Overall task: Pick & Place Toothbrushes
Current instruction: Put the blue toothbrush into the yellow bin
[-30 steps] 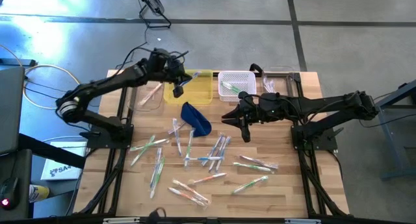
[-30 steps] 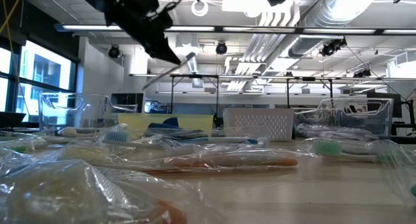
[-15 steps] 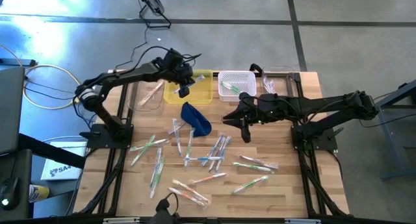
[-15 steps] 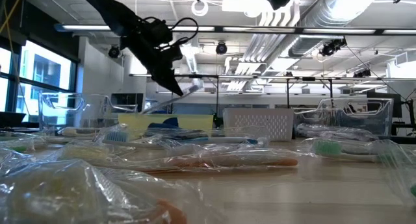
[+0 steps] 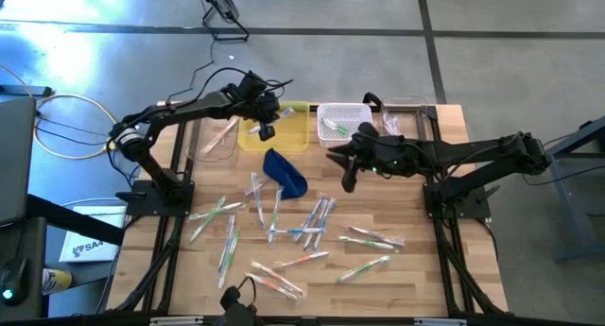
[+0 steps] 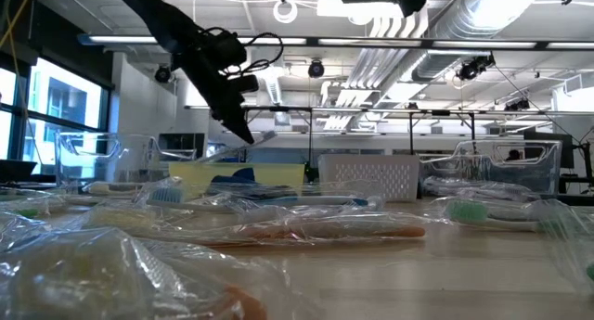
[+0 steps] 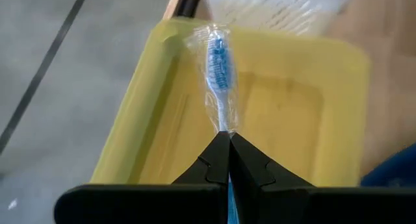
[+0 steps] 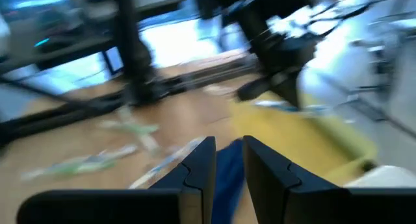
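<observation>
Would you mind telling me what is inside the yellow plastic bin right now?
The yellow plastic bin looks bare inside; the left end effector holds a wrapped blue-bristled toothbrush above it, hiding part of the floor.

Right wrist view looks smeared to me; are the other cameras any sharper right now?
Right wrist view: motion-blurred throughout. Left wrist view: sharp on the wrapped blue-bristled toothbrush over the yellow plastic bin. Low view: nearest clear wrappers out of focus, bright ceiling lights behind. High view: glare on the floor at upper left, but crisp.

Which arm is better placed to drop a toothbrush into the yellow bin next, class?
The left. Its gripper is shut on a blue toothbrush directly above the yellow bin. The right gripper hangs empty over the table, beside the bins.
</observation>
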You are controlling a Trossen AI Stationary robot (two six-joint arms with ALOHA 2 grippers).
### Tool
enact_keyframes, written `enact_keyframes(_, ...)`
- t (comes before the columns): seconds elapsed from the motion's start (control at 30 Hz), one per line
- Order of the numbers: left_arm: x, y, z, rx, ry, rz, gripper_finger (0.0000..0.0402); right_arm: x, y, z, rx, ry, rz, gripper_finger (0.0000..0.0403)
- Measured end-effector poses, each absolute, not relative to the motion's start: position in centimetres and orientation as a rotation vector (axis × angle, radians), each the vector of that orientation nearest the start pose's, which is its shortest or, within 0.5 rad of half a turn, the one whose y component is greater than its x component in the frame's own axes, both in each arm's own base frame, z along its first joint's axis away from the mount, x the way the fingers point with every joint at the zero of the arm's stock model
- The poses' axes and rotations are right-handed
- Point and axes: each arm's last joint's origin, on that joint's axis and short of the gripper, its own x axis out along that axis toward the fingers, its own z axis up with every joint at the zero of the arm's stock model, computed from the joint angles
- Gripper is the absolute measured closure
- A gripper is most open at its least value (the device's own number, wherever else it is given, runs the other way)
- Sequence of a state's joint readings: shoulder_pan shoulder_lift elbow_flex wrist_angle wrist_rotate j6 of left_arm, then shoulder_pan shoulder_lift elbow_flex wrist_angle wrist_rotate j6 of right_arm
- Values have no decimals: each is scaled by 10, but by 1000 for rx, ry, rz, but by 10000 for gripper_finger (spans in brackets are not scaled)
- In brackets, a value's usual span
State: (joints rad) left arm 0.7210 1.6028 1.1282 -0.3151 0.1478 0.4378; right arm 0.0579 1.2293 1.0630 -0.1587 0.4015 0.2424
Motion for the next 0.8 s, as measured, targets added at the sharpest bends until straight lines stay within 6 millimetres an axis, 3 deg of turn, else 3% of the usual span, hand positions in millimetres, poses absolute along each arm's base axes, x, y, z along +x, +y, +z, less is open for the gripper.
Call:
enact_keyframes(0.37,271,238,211,-4,797,330,401,274,-16,346,164,203,-531,332)
enact_keyframes(0.8,273,240,204,-66,799,329,384,275,-13,345,157,224,-422,332)
